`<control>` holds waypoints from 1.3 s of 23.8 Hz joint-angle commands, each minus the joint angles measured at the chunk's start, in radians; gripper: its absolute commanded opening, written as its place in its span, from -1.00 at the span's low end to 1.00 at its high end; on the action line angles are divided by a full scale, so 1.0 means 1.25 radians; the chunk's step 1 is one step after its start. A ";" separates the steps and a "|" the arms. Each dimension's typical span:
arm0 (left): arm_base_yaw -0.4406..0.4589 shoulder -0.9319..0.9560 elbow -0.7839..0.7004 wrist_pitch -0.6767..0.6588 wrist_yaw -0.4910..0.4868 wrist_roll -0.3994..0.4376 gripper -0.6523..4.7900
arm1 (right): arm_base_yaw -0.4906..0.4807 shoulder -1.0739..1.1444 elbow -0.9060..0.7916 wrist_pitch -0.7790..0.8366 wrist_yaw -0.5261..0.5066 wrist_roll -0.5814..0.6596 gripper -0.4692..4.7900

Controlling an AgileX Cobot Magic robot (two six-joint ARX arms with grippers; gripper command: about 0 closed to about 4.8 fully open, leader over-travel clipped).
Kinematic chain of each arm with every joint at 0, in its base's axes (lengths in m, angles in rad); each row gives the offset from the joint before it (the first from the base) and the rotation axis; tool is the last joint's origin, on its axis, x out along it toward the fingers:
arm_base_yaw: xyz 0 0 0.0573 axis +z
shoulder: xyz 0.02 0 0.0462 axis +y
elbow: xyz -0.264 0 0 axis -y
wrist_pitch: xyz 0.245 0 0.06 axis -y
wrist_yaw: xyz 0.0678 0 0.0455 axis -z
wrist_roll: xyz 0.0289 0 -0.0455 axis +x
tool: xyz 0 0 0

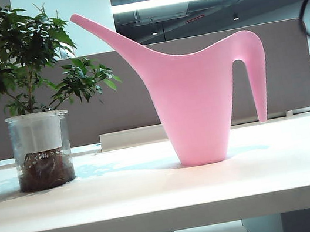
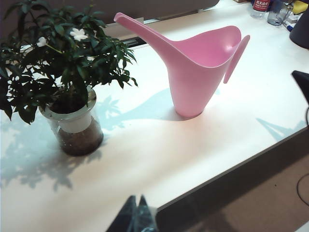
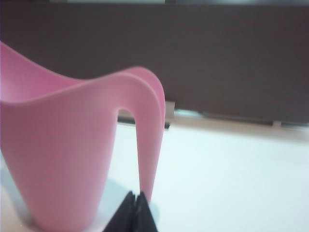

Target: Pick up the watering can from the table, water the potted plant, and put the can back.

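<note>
One tall pink plastic watering can (image 1: 194, 109) stands upright on your white table (image 1: 156, 193), beside the bushy glass-potted plant (image 1: 33, 100). Everything looks done. Your right gripper (image 3: 134, 212), pinched empty, sits near its handle; your left gripper (image 2: 136, 215), also pinched empty, hangs off the table's front edge.

We see open table (image 1: 156, 193) between the potted plant (image 1: 35, 112) and the watering can (image 1: 194, 103). Its front edge lies bare. Toward the right edge only the can's handle stands in the way.

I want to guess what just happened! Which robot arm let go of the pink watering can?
Probably the right. Its shut end effector sits low, just short of the watering can handle. The left end effector, also shut, hangs back past the table edge.
</note>
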 commanded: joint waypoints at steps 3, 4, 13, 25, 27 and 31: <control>0.001 0.000 0.002 0.006 0.004 0.002 -0.78 | -0.003 -0.285 -0.006 -0.361 -0.001 0.009 -0.84; 0.001 0.000 0.002 0.005 0.004 0.002 -0.78 | -0.005 -0.363 -0.005 -0.492 0.000 0.009 -0.84; 0.001 0.000 0.002 0.005 0.004 0.002 -0.78 | -0.040 -0.633 -0.005 -1.033 0.002 0.009 -0.84; 0.001 0.000 0.002 0.005 0.004 0.002 -0.78 | -0.094 -0.891 -0.004 -1.130 0.144 0.007 -0.84; 0.001 0.000 0.002 0.005 0.004 0.002 -0.78 | -0.093 -0.891 -0.004 -1.136 0.144 0.007 -0.84; 0.001 -0.001 -0.010 0.009 0.003 0.006 -0.78 | -0.093 -0.891 -0.004 -1.136 0.144 0.007 -0.84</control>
